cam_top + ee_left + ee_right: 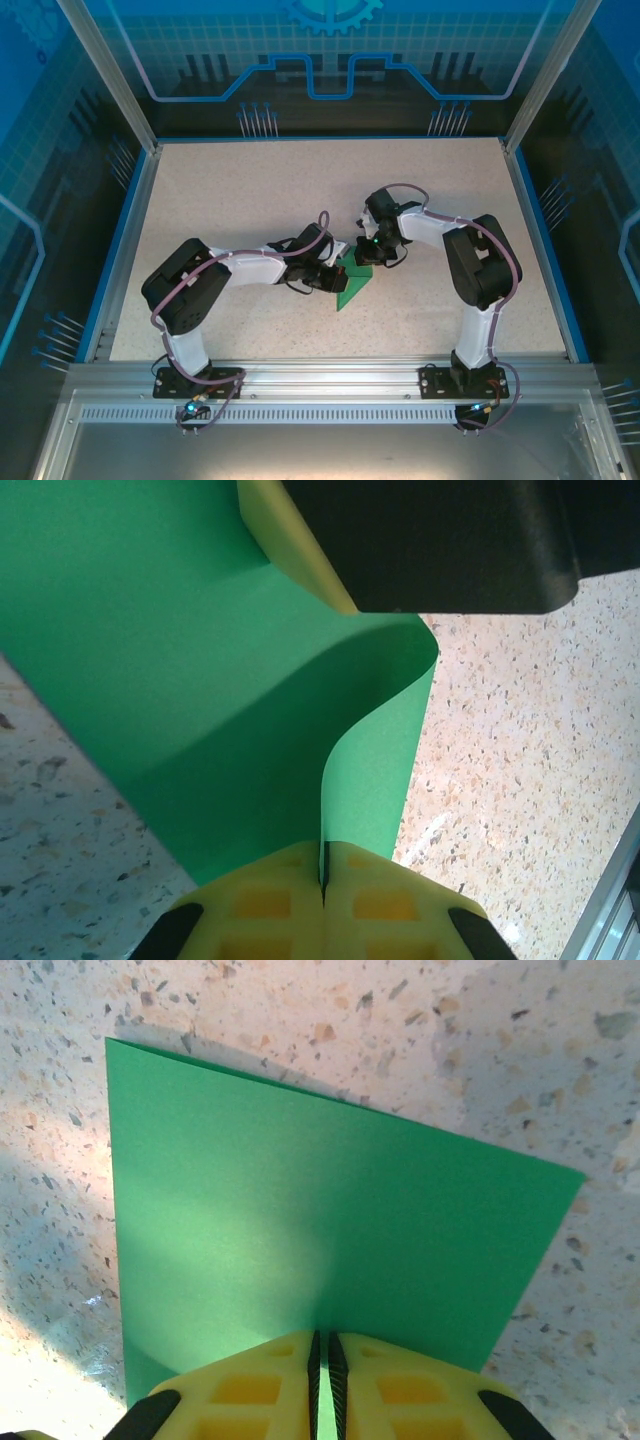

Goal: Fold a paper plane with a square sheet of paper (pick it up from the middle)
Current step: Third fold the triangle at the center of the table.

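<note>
On my left I see the left claw [323, 880] pinching the square sheet of paper [200, 680], which lies buckled mid-tabletop [250, 190]. The right claw [322, 1345] crowds close on the right, partly open just above the sheet.

The sheet of paper [300, 1230] is bright green all over, with no marks. The table [230, 190] is sandy with tiny brown and grey specks. Its rim [118, 250] at nine o'clock is blue. The left gripper [325, 875] and right gripper [322, 1345] are yellow with black sides. The left arm [250, 268] and right arm [430, 228] are black and white. The back wall [330, 50] at twelve o'clock is blue with a grid and a gear drawing.
</note>
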Robot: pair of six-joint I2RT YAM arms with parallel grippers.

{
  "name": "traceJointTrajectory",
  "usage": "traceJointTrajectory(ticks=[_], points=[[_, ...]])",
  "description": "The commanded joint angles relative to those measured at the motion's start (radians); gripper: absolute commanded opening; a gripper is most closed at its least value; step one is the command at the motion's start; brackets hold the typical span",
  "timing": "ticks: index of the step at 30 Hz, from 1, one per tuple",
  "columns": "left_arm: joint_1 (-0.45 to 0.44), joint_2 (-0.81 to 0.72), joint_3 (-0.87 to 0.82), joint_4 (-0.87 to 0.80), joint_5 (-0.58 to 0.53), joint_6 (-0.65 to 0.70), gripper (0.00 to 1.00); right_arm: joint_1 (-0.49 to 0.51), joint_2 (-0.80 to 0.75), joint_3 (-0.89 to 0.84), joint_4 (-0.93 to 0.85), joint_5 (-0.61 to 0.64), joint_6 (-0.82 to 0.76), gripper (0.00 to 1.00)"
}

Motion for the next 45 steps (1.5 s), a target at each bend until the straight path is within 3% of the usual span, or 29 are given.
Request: traceJointTrajectory(ticks=[1, 15, 45], points=[[0.007, -0.021, 0.001, -0.014, -0.008, 0.019, 0.01, 0.017, 0.024, 0.0, -0.039, 0.022, -0.009, 0.15], [0.007, -0.008, -0.037, 0.017, -0.026, -0.005, 0.01, 0.017, 0.011, 0.0, -0.031, -0.001, 0.004, 0.16], [0.007, 0.007, -0.018, -0.001, -0.037, 0.073, 0.02, 0.017, 0.011, -0.022, -0.013, -0.002, 0.017, 0.19]])
